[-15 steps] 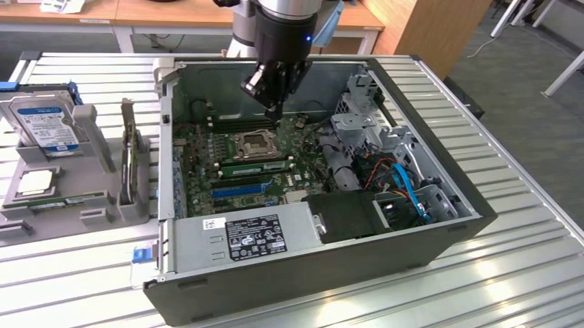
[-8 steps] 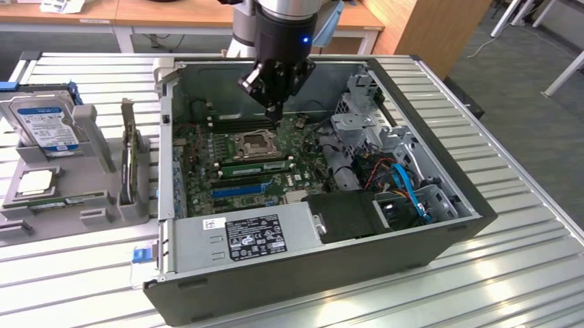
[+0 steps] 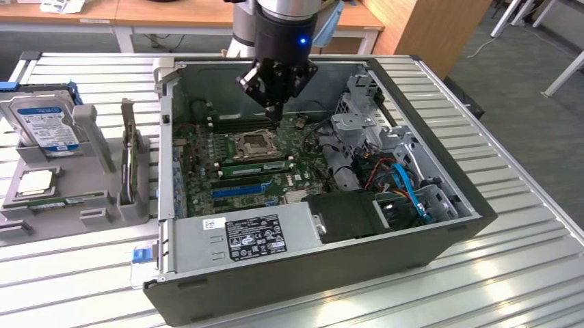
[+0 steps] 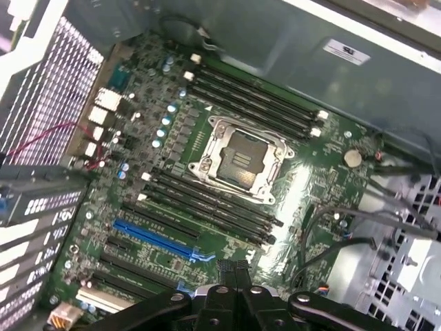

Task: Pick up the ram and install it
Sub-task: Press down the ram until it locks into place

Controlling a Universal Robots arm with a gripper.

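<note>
The ram (image 3: 65,201) is a narrow green stick with white labels. It lies flat in the grey holder (image 3: 91,137) at the exterior view's left, outside the computer case. My gripper (image 3: 273,115) hangs high above the motherboard (image 3: 196,147), well clear of the memory slots behind the processor socket (image 3: 256,145). Its fingers are shut, and nothing shows between them. In the wrist view the shut gripper (image 4: 233,267) points down at the board. The black memory slots (image 4: 207,200) behind the socket (image 4: 238,158) look bare; a green memory stick sits in the slots in front of it.
The holder also carries a blue-labelled hard drive (image 3: 41,126), a silver processor chip (image 3: 35,181) and an upright card (image 3: 130,154). Inside the case are a power supply (image 3: 246,232), a drive cage (image 3: 365,130) and blue cables (image 3: 406,188). The case walls (image 3: 169,137) enclose the board.
</note>
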